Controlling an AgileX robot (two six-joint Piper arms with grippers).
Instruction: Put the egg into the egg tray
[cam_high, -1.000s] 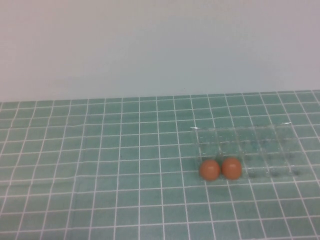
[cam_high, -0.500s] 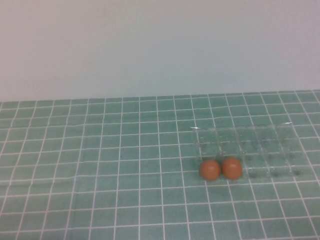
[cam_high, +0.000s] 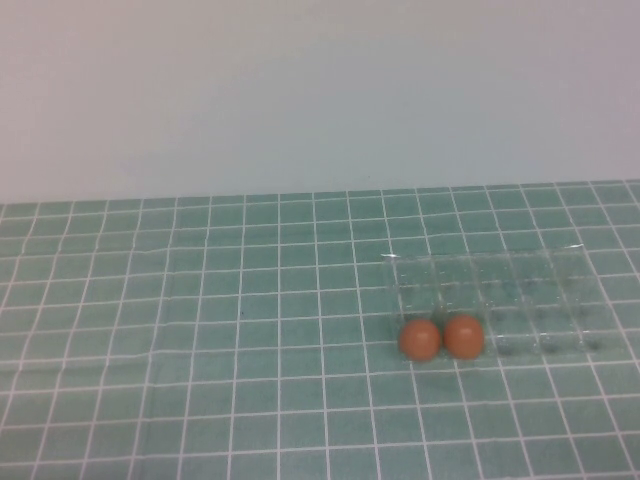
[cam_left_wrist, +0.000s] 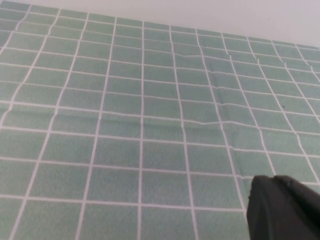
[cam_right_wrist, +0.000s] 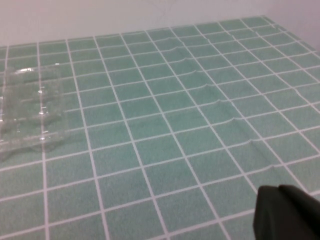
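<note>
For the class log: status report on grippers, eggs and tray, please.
Left gripper, right gripper parked raised, off tray. Two orange-brown oval eggs at clear plastic egg tray near-left corner. Nothing obstructing.

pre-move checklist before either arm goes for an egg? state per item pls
1. Eggs located: ok. The left egg and the right egg sit side by side, touching, at the near left corner of the egg tray.
2. Eggs already seated in cups: cannot tell; the clear plastic hides where its edge runs.
3. Free cups: ok, the tray's remaining cups look empty.
4. Left gripper: only a dark tip shows in the left wrist view, over bare mat; finger state cannot tell.
5. Right gripper: same in the right wrist view, with the tray at the left edge; cannot tell.
6. Arms clear of the high view: ok.
</note>
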